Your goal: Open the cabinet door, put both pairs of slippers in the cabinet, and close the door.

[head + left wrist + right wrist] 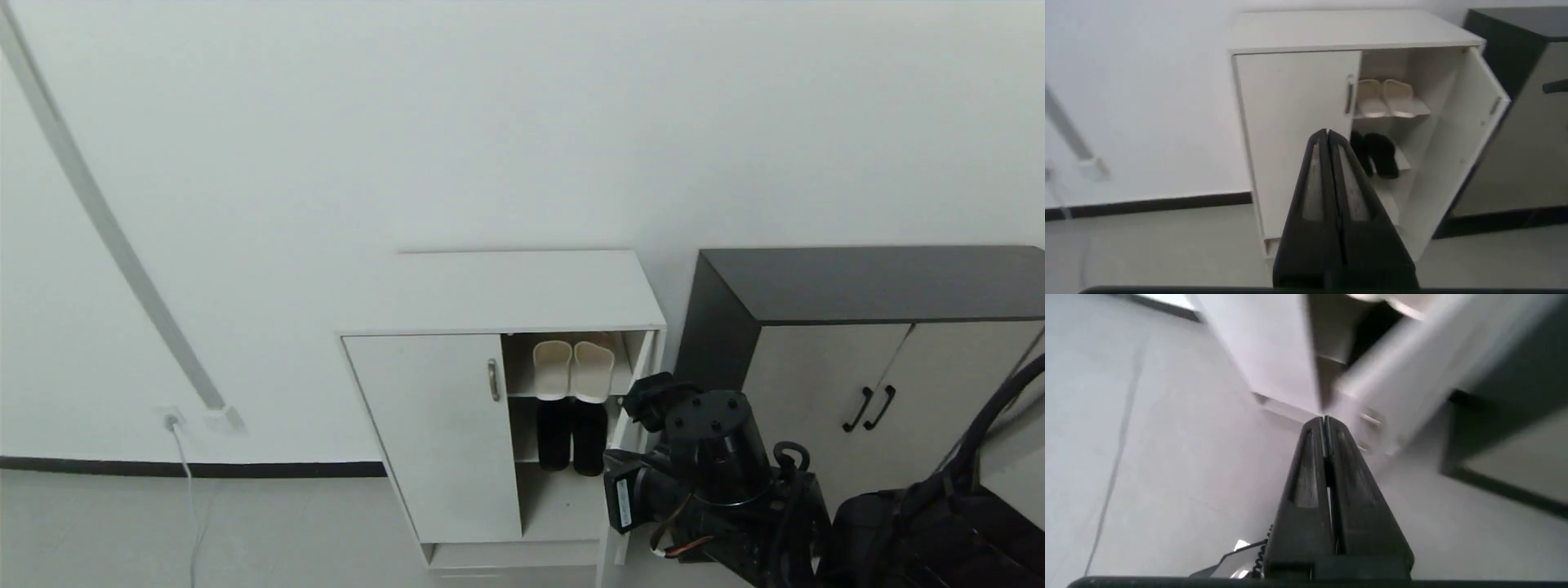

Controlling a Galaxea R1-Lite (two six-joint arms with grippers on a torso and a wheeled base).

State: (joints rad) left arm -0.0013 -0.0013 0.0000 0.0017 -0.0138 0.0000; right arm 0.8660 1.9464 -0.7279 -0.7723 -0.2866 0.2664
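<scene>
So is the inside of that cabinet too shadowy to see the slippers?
Head view: soft, even light, no glare; the cream slippers show plainly, the black slippers sink into shelf shade. Left wrist view: both pairs stand out, the open door brightly lit.

LIGHT: bright, even, diffuse across white wall [490, 122] | SHADOW: soft, inside cabinet [522, 290] under its shelves | DISTORTION: wall conduit [104, 220] bows near my head view's left edge
</scene>
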